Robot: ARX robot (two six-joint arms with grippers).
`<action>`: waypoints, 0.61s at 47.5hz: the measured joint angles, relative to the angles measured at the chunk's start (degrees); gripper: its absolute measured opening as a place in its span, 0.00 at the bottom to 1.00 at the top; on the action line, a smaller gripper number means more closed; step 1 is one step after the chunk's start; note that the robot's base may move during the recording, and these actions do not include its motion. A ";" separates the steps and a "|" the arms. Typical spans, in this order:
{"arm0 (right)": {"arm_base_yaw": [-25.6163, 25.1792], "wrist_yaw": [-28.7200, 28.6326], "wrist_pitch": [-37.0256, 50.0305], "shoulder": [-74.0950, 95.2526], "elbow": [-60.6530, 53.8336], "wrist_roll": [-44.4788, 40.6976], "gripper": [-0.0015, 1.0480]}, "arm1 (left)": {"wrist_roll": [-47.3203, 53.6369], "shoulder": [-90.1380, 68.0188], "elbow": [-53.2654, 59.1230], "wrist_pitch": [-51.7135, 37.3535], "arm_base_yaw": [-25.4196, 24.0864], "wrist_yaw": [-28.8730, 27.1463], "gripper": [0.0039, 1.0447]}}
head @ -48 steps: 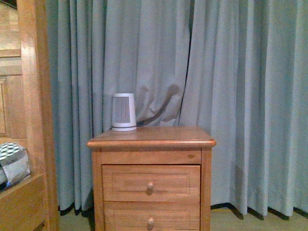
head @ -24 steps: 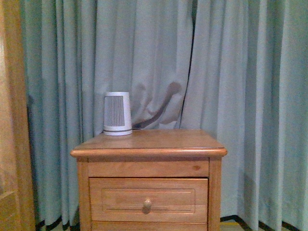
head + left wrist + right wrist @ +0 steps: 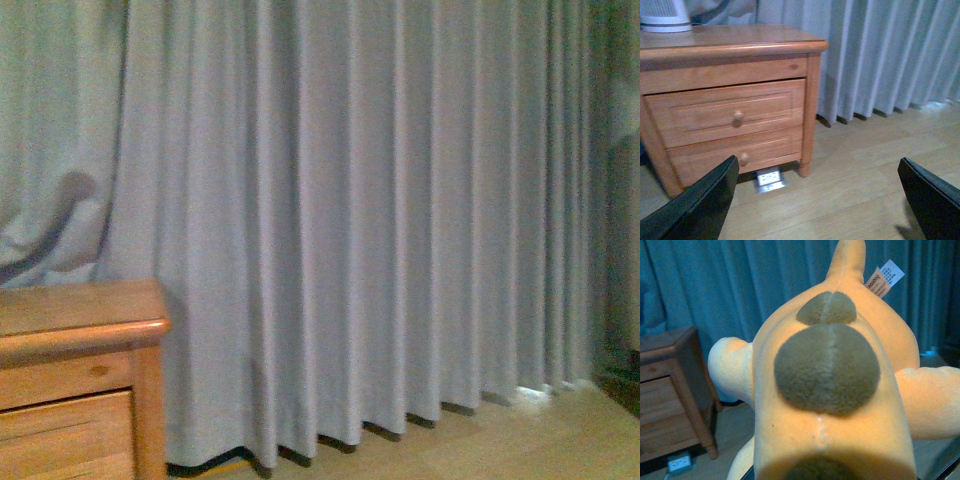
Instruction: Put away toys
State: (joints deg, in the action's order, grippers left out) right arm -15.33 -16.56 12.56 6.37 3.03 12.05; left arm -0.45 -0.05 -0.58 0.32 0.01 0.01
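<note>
An orange-yellow plush toy (image 3: 830,390) with brown round patches and a small tag fills the right wrist view. My right gripper (image 3: 832,475) is shut on it, its fingers almost wholly hidden under the plush body. The toy hangs in the air in front of the curtain. My left gripper (image 3: 825,200) is open over bare wooden floor, its two black fingers (image 3: 700,205) far apart with nothing between them. Neither gripper nor the toy shows in the front view.
A wooden nightstand (image 3: 730,95) with two knobbed drawers stands left of me, its corner in the front view (image 3: 80,350). A white ribbed device (image 3: 665,17) sits on it. Grey curtains (image 3: 380,220) hang to the wooden floor (image 3: 865,165). A floor socket (image 3: 770,179) lies by the nightstand leg.
The front view has swung right: the nightstand slid from the centre to the far left edge, the white device left the view, and curtain now fills it.
</note>
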 joint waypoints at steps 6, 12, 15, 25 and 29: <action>0.00 -0.07 0.00 -0.04 0.00 0.02 0.19 | 0.02 0.00 0.00 0.02 0.00 0.00 0.95; 0.02 0.00 0.00 -0.13 0.00 0.02 0.19 | 0.02 -0.02 0.00 0.00 0.00 0.04 0.95; 0.02 0.04 0.00 0.02 -0.02 0.02 0.19 | 0.00 0.00 0.00 0.00 0.00 -0.17 0.95; 0.04 0.04 0.00 -0.09 -0.02 0.02 0.19 | 0.02 0.00 0.00 0.00 -0.04 0.02 0.95; 0.04 0.02 0.00 -0.13 -0.02 0.00 0.19 | 0.02 0.02 0.00 0.00 -0.04 -0.02 0.95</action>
State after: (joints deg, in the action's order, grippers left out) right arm -15.29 -16.53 12.56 6.24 3.01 12.05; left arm -0.43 -0.03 -0.58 0.32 -0.03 -0.01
